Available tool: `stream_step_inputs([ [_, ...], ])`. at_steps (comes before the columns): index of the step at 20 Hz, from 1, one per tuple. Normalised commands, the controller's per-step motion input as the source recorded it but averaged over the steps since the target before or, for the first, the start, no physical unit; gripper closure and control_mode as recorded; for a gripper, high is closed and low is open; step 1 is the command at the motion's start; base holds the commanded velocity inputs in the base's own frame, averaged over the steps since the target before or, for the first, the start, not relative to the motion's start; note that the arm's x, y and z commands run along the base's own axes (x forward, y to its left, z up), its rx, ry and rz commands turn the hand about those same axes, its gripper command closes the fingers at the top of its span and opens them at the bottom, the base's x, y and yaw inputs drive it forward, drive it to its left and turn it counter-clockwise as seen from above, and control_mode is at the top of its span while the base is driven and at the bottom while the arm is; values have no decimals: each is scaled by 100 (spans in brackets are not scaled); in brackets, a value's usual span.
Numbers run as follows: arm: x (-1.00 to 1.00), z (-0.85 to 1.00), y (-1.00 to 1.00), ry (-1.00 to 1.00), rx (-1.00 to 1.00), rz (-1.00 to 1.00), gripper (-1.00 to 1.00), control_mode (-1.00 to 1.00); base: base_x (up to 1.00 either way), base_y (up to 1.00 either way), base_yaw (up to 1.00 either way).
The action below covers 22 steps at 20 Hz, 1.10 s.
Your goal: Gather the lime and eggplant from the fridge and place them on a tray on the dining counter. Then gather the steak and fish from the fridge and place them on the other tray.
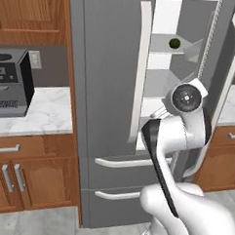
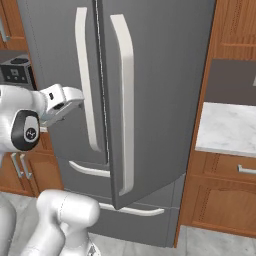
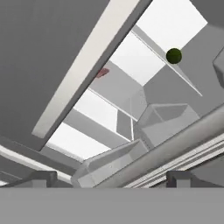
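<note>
Lime [image 1: 174, 43]: small green ball, which we find on an upper shelf [image 1: 167, 51] inside the fridge [image 1: 111, 90], seen through the gap where the right door [image 1: 216, 85] stands ajar. Gripper [image 3: 109, 177]: fingers apart, holding nothing, just outside that gap, below the lime's shelf. We judge the lime lies ahead of and above the gripper, deeper in the fridge. Eggplant: not located.

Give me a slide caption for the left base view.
Arm faces the fridge, right door ajar, lime on an upper shelf.
</note>
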Motion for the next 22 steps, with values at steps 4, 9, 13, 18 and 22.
stream_step_inputs([
  [4,71,-5,-9,15,-4,0,-100,-100,0,0,0],
  [9,57,-12,-35,19,-5,0,-100,-100,0,0,0],
  [13,44,-8,-52,16,-6,0,-100,-100,0,0,0],
  [18,42,-13,-44,16,-4,0,-100,-100,0,0,0],
  [22,-11,-1,-56,6,-4,-2,-100,-100,0,0,0],
])
